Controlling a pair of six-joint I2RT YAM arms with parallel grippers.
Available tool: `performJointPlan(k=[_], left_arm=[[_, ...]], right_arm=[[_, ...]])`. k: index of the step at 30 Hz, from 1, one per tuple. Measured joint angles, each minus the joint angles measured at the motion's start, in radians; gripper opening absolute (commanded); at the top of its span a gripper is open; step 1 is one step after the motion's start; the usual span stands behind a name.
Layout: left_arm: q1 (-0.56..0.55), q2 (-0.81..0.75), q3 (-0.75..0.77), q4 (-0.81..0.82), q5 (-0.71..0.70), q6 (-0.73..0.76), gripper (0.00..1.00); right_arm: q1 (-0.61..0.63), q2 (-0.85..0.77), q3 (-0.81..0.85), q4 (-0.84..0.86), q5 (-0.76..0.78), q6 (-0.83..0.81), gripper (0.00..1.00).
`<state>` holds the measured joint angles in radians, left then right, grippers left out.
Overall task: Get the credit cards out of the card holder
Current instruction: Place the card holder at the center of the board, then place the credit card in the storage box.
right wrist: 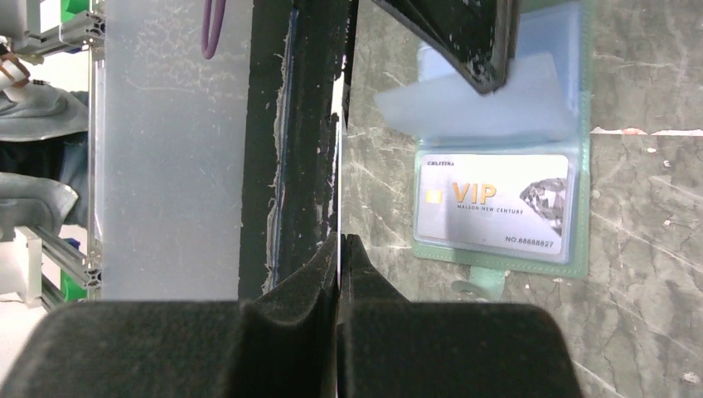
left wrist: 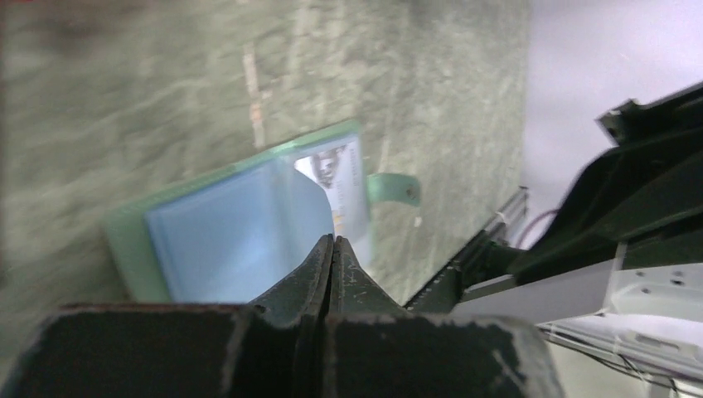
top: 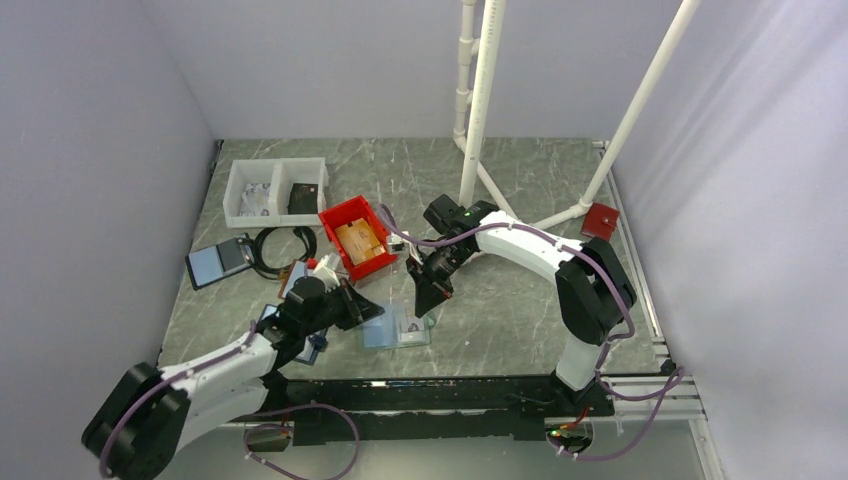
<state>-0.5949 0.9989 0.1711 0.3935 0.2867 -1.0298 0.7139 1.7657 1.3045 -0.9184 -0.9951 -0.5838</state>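
The card holder (top: 395, 330) (left wrist: 232, 224) (right wrist: 497, 255) lies open and flat near the table's front edge, with teal border and pale blue pockets. A silver VIP credit card (right wrist: 494, 203) (left wrist: 336, 170) sits in its tab-side pocket. My left gripper (top: 372, 312) (left wrist: 333, 240) is shut, its tips down on the holder's other panel, where a clear flap curls up; its fingers (right wrist: 472, 41) show in the right wrist view. My right gripper (top: 430, 298) (right wrist: 340, 239) hangs just right of the holder, jaws together on a thin white edge that looks like a card seen edge-on.
Behind the holder stand a red bin (top: 356, 235), a white two-part tray (top: 275, 190), a dark folder (top: 218, 262) and a black cable coil (top: 280, 250). White poles (top: 480, 100) rise at the back. The black front rail (top: 450, 390) runs close by.
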Motion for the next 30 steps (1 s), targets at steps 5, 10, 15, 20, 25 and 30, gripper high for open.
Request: performJointPlan(k=[5,10,15,20,25,30], left_arm=[[0.001,-0.172,-0.016,-0.275,-0.116,0.024,0.28],[0.003,-0.240,-0.011,-0.483,-0.193,0.047,0.42],[0.003,-0.265,0.057,-0.640,-0.213,0.089,0.55],[0.005,-0.357,0.132,-0.672,-0.171,0.163,0.66],[0.005,-0.473,0.101,-0.573,-0.075,0.190,0.71],[0.005,-0.544,-0.025,-0.366,0.045,0.171,0.72]], right_arm=[[0.000,0.000,0.000,0.000,0.000,0.000,0.00],[0.000,0.000,0.000,0.000,0.000,0.000,0.00],[0.000,0.000,0.000,0.000,0.000,0.000,0.00],[0.000,0.000,0.000,0.000,0.000,0.000,0.00],[0.000,0.000,0.000,-0.001,-0.001,0.000,0.00],[0.000,0.000,0.002,-0.007,-0.009,-0.002,0.00]])
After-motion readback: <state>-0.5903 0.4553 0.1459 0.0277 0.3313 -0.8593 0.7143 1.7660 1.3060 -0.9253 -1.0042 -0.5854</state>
